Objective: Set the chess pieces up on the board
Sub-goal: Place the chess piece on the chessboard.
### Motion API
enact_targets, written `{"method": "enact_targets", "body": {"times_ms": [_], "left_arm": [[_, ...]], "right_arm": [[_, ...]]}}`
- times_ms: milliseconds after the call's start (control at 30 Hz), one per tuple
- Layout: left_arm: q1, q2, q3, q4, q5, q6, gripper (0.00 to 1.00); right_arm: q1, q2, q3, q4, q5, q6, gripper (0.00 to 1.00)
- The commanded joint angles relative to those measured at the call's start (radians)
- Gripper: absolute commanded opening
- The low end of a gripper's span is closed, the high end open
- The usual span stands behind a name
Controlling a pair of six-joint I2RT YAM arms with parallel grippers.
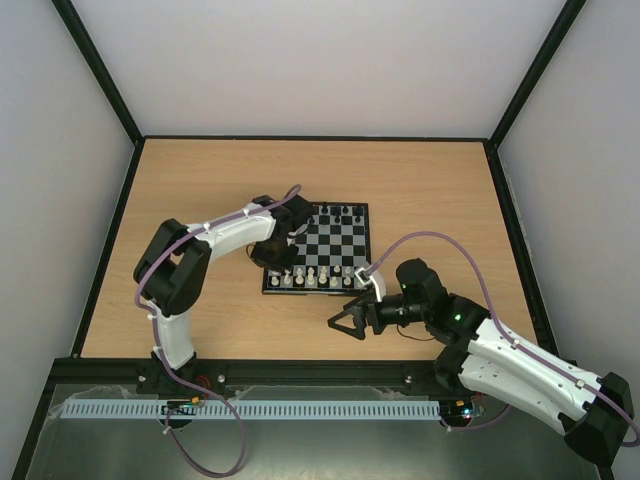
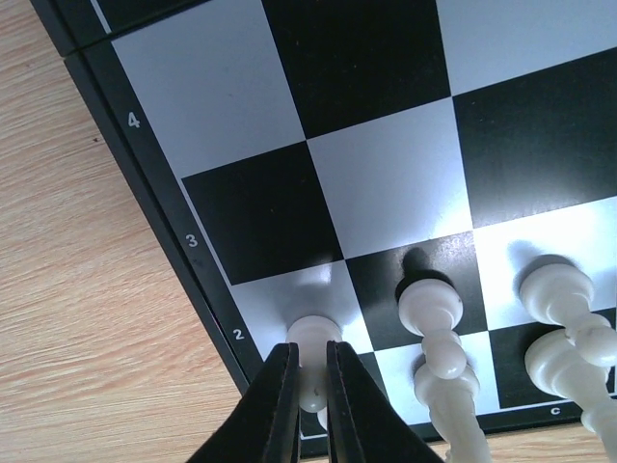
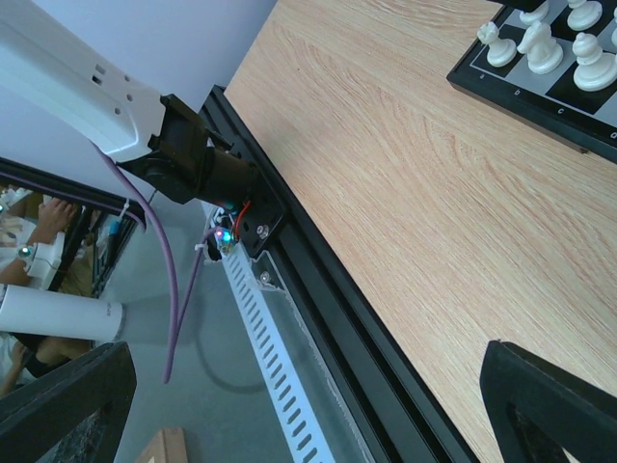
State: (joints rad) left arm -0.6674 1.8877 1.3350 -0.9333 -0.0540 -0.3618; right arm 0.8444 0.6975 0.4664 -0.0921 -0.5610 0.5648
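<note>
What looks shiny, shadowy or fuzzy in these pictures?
Left wrist view: on the board the white squares look bluish grey with a soft sheen, and a standing pawn casts a dark shadow. Right wrist view: the right tool is dark, soft-edged shapes in the bottom corners. Top view: evenly lit.

Bright, even light (soft shadows on the board [image 2: 386, 183]).

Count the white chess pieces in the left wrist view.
5. One white piece on a2, held in the left gripper; one on b2; one on c2; one on b1; one on c1. The gripper may hide another.
</note>
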Motion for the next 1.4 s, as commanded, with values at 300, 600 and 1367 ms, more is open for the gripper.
{"method": "enact_targets", "body": {"times_ms": [300, 600, 1367], "left_arm": [[-0.003, 0.036, 0.034, -0.011, -0.019, 0.018, 0.09], [-0.003, 0.035, 0.042, -0.016, -0.023, 0.020, 0.25], [-0.003, -0.138, 0.220, -0.050, 0.003, 0.012, 0.42]], "right_arm": [[-0.004, -0.006, -0.009, -0.003, -0.026, -0.009, 0.99], [-0.004, -0.007, -0.009, 0.000, -0.031, -0.009, 0.99], [-0.004, -0.003, -0.002, -0.017, -0.011, -0.009, 0.99]]}}
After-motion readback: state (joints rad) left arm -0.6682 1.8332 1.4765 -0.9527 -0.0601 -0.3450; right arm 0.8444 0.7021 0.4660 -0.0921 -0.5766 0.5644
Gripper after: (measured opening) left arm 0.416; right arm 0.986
